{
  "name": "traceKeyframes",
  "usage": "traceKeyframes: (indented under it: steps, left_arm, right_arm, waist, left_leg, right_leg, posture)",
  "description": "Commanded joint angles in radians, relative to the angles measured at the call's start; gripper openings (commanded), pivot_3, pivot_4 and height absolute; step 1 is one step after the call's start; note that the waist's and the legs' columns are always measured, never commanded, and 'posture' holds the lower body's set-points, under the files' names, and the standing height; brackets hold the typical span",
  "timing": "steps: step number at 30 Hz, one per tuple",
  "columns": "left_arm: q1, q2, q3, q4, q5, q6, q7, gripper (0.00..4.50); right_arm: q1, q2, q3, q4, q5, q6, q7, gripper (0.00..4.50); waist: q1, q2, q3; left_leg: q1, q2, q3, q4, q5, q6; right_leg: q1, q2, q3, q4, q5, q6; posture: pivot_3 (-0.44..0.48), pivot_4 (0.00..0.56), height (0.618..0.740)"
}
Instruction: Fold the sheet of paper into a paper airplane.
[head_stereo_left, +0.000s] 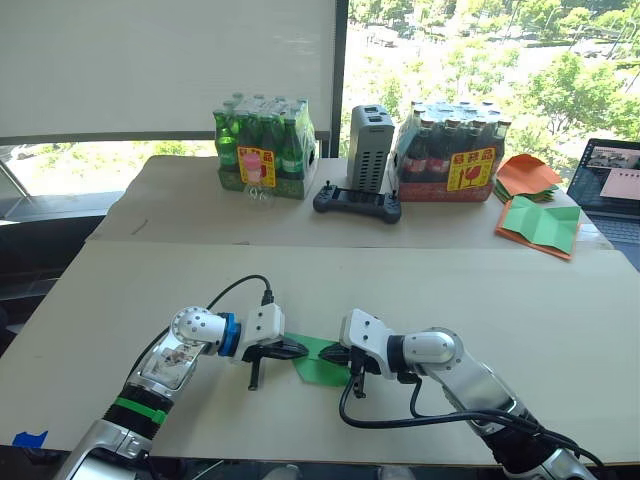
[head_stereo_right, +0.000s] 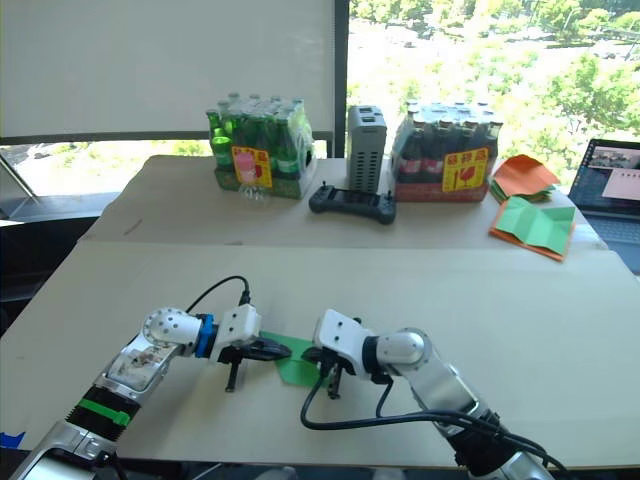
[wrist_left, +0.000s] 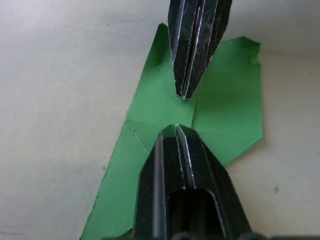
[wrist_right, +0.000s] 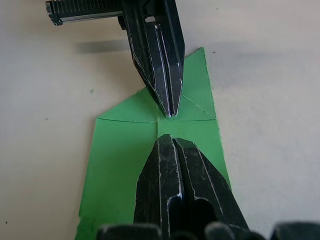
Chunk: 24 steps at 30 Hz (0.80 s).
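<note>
The sheet of paper is bright green and lies flat on the near table, between my two arms. One corner is folded in, leaving a point, and crease lines meet at its middle. My left gripper comes in from the left, shut, with its tip down on the paper's centre crease. My right gripper comes in from the right, also shut, its tip on the same crease. The two tips face each other a small gap apart. The paper's point lies under the left gripper.
On the far table stand a green bottle pack, a grey device, a black controller and a dark bottle pack. Orange papers, a green creased sheet edged with orange and a laptop lie at far right.
</note>
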Motion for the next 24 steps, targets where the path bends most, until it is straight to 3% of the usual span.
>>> traceKeyframes:
  steps: [1, 24]
  left_arm:
    - [0.02, 0.01, -0.021, -0.005, 0.029, 0.002, 0.002, 0.0]
    - [0.026, 0.017, -0.021, -0.016, 0.027, 0.0, -0.001, 0.0]
  right_arm:
    - [0.016, -0.026, 0.019, 0.0, -0.023, -0.002, 0.014, 0.02]
    - [0.088, -0.124, 0.003, -0.029, -0.033, 0.101, 0.036, 0.02]
  waist:
    - [0.0, 0.0, 0.0]
    - [0.012, 0.0, -0.004]
  left_leg:
    - [0.0, 0.0, 0.0, 0.0, 0.0, 0.0]
    - [0.003, 0.0, 0.0, 0.0, 0.0, 0.001]
  right_leg:
    - [0.0, 0.0, 0.0, 0.0, 0.0, 0.0]
    - [0.003, 0.0, 0.0, -0.001, 0.0, 0.0]
  posture:
    - [0.0, 0.15, 0.675]
    - [0.0, 0.15, 0.675]
